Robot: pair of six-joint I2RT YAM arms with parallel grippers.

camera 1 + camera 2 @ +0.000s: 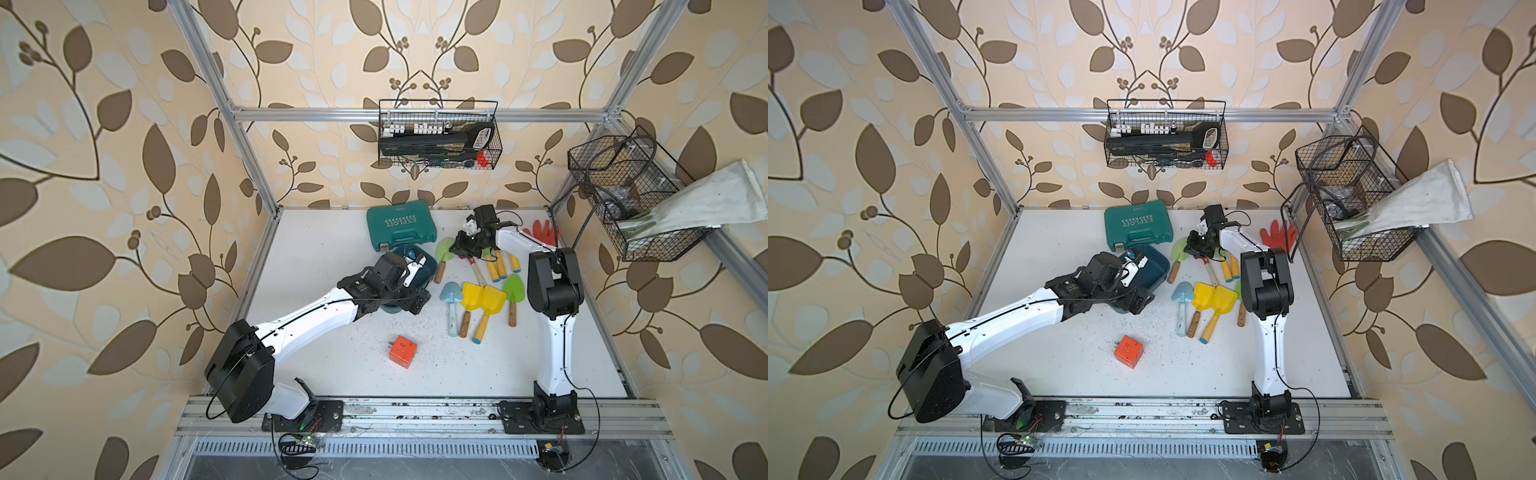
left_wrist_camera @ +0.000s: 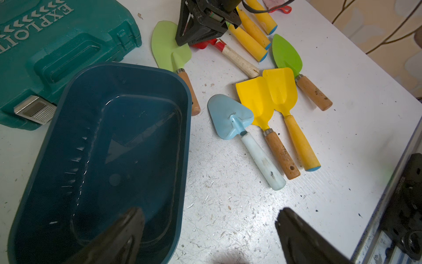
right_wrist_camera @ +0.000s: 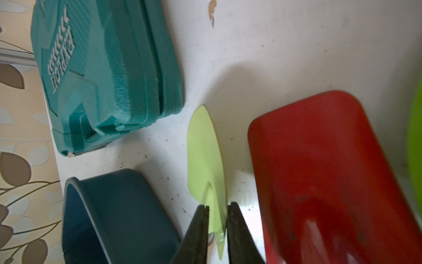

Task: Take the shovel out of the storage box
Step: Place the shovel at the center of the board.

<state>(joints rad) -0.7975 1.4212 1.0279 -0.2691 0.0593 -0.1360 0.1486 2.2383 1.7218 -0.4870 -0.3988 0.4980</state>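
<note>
We see the pale green shovel (image 3: 205, 160) on the table (image 3: 262, 57) beside the storage box (image 3: 114, 217), its neck between the right gripper's (image 3: 218, 219) barely parted jaws; grip unclear to us. Left gripper (image 2: 210, 237) gapes empty.

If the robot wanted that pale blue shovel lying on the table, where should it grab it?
Probably the handle of the pale blue shovel, from straight above, pinching across its width: it is a narrow rod lying flat, the blade broad. A wooden handle lies close alongside.

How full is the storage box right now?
Empty. In the left wrist view the storage box shows only its bare floor, nothing inside.
</note>
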